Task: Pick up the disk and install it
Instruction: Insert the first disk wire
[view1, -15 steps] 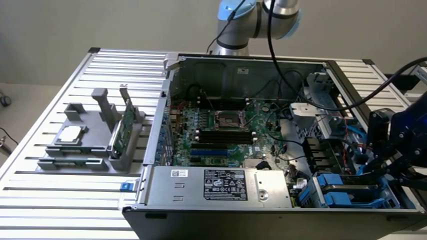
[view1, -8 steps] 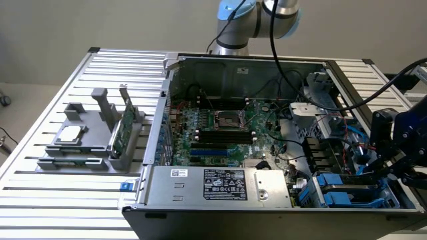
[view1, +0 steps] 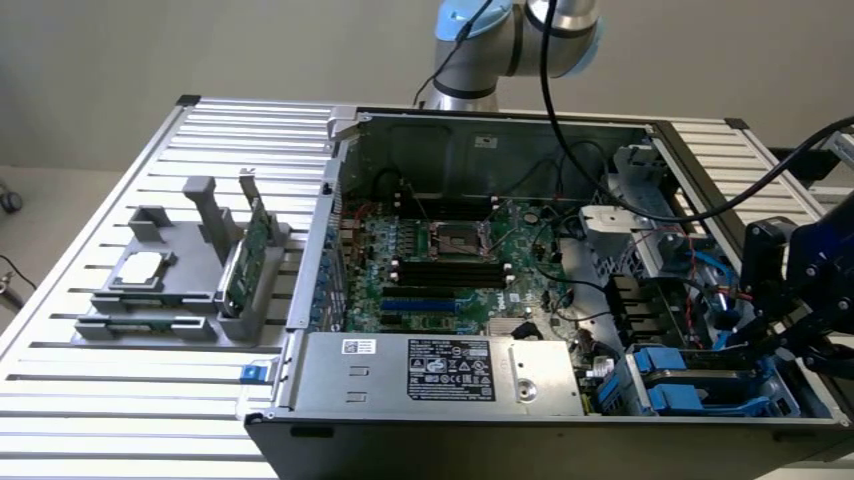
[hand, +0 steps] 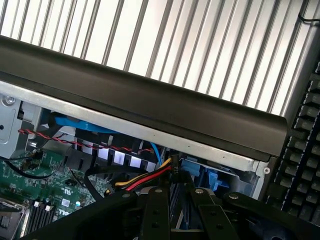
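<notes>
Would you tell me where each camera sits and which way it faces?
Exterior view: above the slatted table, looking down into the open computer case; the arm and hand show.
Wrist view: on the wrist, looking past the hand over the case's rim to the table.
Shared: case, table, circuit board, blue drive trays.

The gripper (view1: 781, 335) is cut off by the exterior view's right edge. The label (view1: 451, 370) print is too small to read.

computer case (view1: 441, 135) open; motherboard (view1: 400, 240) inside; green card (view1: 244, 258) in grey holder (view1: 147, 325)
</notes>
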